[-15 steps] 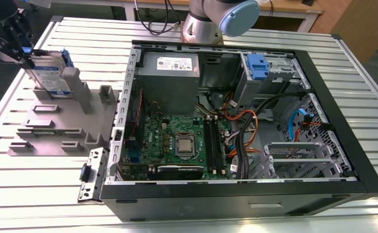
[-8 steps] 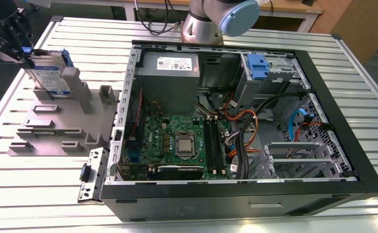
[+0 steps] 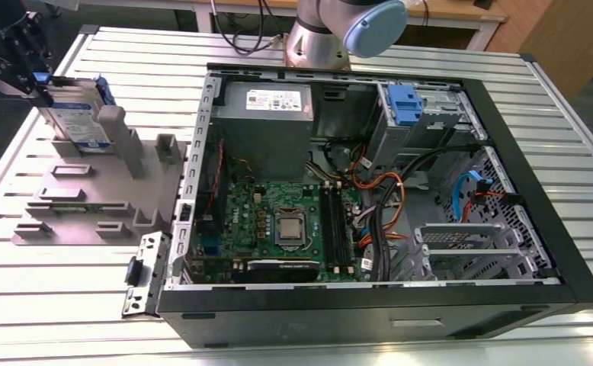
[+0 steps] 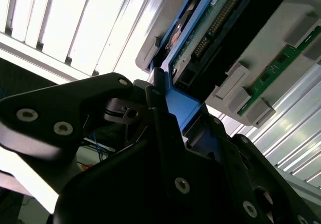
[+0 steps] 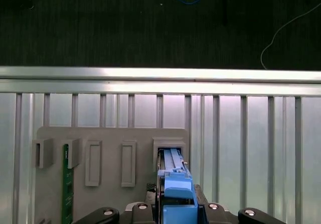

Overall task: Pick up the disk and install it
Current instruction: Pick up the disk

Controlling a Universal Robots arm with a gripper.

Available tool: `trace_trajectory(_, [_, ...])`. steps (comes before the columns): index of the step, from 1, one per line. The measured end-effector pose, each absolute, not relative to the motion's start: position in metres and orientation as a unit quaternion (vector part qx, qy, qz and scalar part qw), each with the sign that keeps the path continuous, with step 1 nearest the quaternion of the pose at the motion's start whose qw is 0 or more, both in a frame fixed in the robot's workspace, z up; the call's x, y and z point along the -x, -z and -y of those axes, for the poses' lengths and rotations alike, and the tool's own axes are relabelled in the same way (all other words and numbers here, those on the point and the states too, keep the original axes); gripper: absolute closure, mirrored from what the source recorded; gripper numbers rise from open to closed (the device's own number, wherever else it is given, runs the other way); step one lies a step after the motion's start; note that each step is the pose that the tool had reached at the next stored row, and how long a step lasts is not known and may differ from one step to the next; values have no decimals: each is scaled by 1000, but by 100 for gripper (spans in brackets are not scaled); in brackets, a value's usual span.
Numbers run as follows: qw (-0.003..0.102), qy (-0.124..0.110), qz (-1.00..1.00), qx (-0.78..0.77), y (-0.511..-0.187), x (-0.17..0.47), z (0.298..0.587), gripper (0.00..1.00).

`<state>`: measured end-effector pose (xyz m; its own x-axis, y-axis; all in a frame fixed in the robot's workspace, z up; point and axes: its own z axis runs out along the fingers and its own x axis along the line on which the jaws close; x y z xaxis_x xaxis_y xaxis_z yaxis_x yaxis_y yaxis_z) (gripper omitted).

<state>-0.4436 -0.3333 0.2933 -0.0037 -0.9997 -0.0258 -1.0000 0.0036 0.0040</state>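
The disk stands on edge in a slot of the grey holder on the worktop, to the exterior view's left of the open computer case. Its white-and-blue label faces out with writing I can't make out, and the same goes for the white sticker inside the case. The pincer sits at the disk's upper end, narrow, fingers clamped either side of the blue rail in both wrist views.
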Motion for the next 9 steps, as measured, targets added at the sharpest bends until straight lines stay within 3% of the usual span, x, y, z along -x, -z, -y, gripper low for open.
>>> trace_trajectory(9, [7,-10,-708,706,-297,444,333,64])
